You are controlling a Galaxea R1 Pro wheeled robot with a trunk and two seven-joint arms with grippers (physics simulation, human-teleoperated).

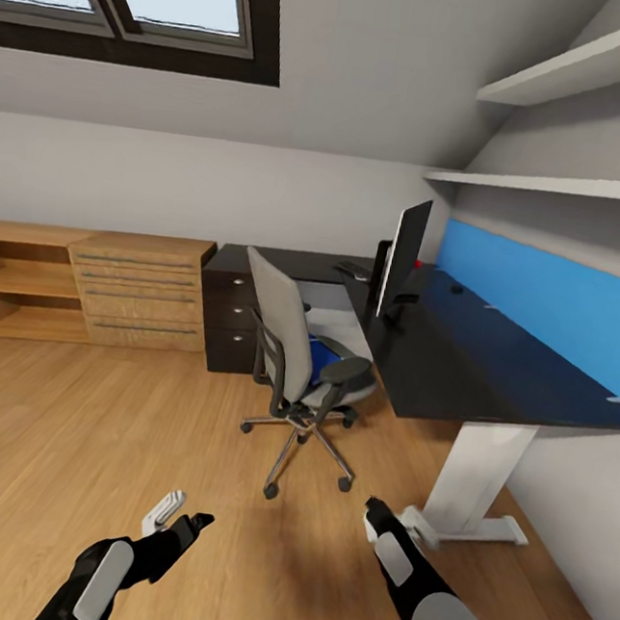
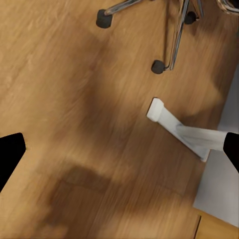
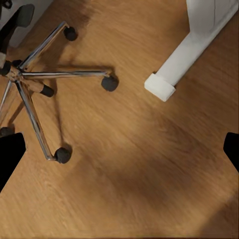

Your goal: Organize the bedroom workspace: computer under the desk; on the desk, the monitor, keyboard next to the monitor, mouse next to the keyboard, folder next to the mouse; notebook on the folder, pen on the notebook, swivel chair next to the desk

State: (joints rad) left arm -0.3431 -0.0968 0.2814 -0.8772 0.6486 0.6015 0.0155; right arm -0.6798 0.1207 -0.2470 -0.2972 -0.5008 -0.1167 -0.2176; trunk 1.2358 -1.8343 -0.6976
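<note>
Chair first: the swivel chair (image 1: 305, 368) stands at the desk's (image 1: 458, 367) inner corner with the folder (image 1: 321, 358) on its seat behind the armrest. The monitor (image 1: 403, 256) stands near that corner. My left gripper (image 1: 178, 517) hangs empty with fingers parted; the right gripper (image 1: 373, 510) is empty and open too. Rolling closer, I risk nudging the casters and spinning the folder out of reach.
</note>
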